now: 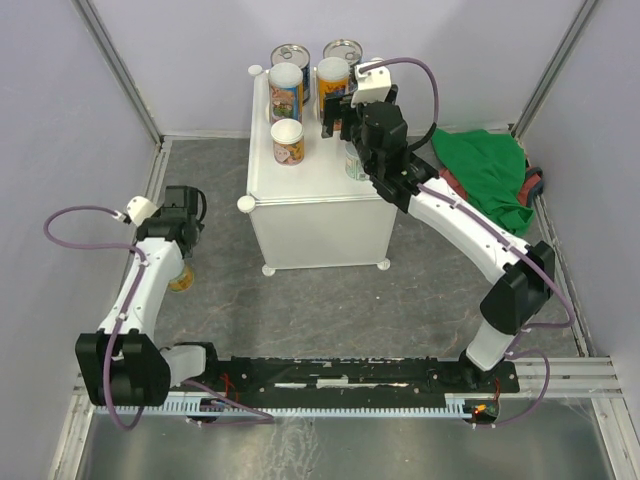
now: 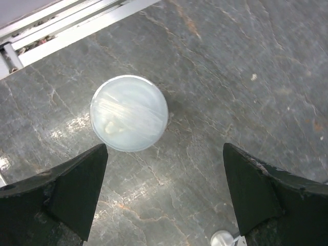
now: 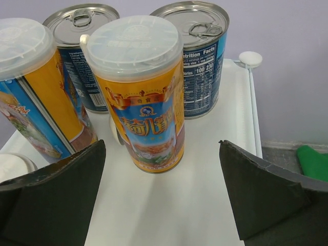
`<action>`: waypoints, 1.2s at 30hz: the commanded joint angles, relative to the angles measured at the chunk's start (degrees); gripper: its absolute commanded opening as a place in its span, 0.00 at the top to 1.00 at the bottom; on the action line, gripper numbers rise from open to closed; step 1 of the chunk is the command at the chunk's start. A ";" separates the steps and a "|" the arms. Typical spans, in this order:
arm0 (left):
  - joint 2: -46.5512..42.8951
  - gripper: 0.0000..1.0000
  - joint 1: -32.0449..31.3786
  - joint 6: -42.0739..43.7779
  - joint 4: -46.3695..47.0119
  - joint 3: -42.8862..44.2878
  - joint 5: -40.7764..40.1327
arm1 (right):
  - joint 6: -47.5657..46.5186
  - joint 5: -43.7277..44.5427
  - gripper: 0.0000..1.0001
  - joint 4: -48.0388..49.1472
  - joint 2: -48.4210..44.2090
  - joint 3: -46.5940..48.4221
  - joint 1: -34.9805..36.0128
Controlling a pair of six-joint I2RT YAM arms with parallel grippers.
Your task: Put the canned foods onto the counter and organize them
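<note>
On worktop (image 1: 320, 185): six cans (image 1: 288, 140) upright
Right pincer (image 3: 162, 147): spread wide, empty, above worktop
Left pincer (image 2: 165, 147): spread wide, empty, above lone can (image 2: 129, 113) left of worktop

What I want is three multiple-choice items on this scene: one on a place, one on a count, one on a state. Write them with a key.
1. Where is the can below the left gripper? A on the counter; B on the floor; C in the right gripper.
2. How many silver-topped cans stand on the counter? A one; B four; C two.
3. The right gripper is: A open; B shut on a can; C shut on nothing.
Key: 1 B, its lid shows against grey floor; 2 C, two pull-tab tops at the back; 3 A, a wide gap between its fingers.
</note>
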 commanded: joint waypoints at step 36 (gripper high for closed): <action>11.64 0.01 13.04 -18.76 3.79 -2.71 4.62 | 2.98 -2.22 0.01 -4.69 -3.30 -5.93 -1.52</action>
